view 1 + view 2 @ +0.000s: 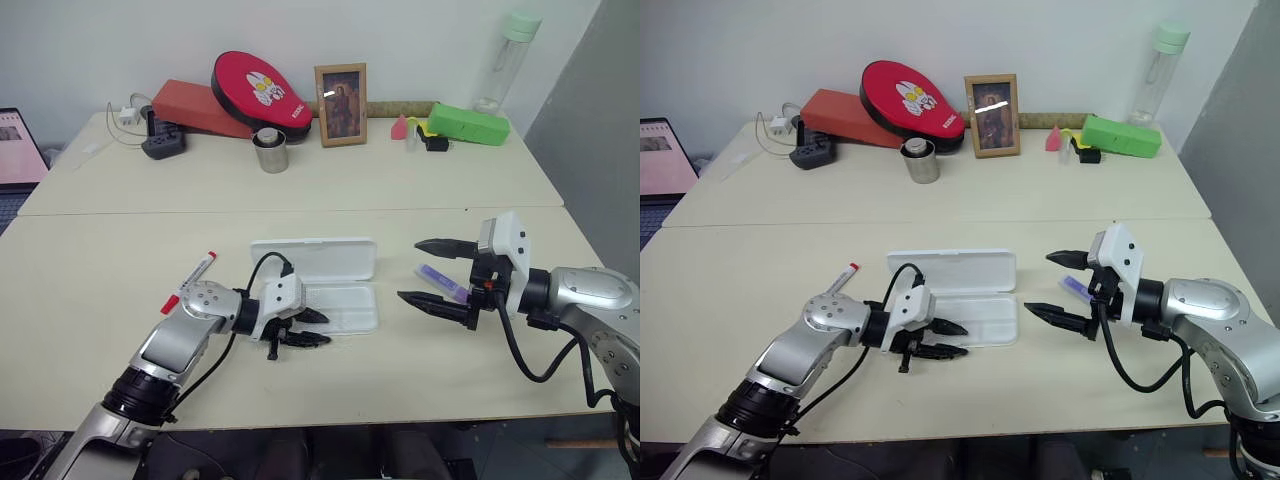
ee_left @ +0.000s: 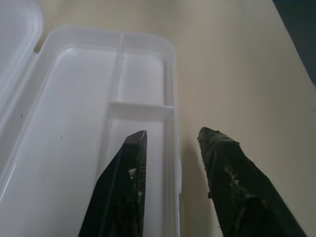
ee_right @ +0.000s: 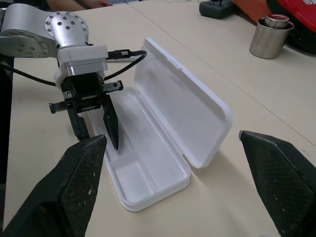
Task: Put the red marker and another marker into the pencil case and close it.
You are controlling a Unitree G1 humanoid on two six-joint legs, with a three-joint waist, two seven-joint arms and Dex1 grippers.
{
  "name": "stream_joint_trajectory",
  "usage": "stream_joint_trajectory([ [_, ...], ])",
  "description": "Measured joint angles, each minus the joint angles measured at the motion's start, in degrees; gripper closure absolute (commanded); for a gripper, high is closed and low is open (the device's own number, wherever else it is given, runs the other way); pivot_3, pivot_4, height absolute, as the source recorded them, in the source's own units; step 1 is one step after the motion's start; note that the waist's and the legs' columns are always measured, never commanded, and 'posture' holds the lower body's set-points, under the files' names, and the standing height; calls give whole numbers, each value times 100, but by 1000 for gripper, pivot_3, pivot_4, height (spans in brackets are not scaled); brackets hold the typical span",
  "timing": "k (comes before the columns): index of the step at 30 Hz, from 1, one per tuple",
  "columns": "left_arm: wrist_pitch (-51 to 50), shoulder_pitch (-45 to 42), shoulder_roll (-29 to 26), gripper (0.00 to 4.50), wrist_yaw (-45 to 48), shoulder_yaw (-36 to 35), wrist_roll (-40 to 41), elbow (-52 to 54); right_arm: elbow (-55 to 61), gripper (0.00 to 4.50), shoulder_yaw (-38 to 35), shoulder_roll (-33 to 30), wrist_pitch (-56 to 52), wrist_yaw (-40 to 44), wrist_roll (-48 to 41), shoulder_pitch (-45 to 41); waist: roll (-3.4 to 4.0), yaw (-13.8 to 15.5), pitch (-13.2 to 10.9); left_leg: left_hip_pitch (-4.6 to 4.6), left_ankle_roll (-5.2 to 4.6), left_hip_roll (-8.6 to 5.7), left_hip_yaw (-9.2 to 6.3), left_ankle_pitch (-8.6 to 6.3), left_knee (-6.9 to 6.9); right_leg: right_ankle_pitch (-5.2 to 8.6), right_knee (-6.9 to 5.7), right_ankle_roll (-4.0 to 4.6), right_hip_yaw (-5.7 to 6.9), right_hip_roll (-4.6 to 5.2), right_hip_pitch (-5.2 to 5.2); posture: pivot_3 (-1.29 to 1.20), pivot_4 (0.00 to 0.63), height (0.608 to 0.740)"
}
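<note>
The white pencil case lies open at mid-table, its lid tilted up behind the tray. My left gripper is open at the tray's left front corner. One finger is inside the tray and the other is outside its front wall. The red marker lies on the table behind my left forearm. My right gripper hovers wide open to the right of the case, holding nothing. The purple marker lies on the table behind it, seen through the gap between its fingers.
Along the back of the table stand a green box, a photo frame, a metal cup, a red paddle case, a clear bottle, a black game controller and a white plug adapter. A laptop sits far left.
</note>
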State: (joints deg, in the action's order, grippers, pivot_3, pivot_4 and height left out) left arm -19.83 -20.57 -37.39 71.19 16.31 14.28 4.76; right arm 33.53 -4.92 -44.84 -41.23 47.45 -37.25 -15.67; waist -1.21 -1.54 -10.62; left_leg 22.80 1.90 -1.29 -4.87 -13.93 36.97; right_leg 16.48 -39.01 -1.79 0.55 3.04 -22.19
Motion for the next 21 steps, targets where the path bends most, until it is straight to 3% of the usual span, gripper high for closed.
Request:
stream_joint_trajectory([
  [4,-490,45,6,996,-155,-324,476,549,-12,0,3,7,18,23,-2,-18,0,-6,0,-1,0,2,-1,0,0,0,-1,0,0,0,0,0,150,740],
  [9,-1511,570,-264,27,-639,-1451,1499,1592,-21,0,62,93,44,90,-86,-154,0,-33,0,-5,0,7,-3,0,-2,0,-1,0,-3,-1,0,0,150,740],
  [16,-2433,1624,-653,27,-1333,-3071,2348,2202,0,0,166,313,30,142,-499,-475,0,-19,0,-8,0,3,0,0,-2,0,2,0,-5,1,3,0,150,740],
  [21,-2454,2021,-856,27,-1800,-3726,2216,1902,-155,0,442,369,58,359,-490,-728,1,9,0,-10,0,2,-3,0,-3,1,2,1,-2,1,6,0,150,740],
])
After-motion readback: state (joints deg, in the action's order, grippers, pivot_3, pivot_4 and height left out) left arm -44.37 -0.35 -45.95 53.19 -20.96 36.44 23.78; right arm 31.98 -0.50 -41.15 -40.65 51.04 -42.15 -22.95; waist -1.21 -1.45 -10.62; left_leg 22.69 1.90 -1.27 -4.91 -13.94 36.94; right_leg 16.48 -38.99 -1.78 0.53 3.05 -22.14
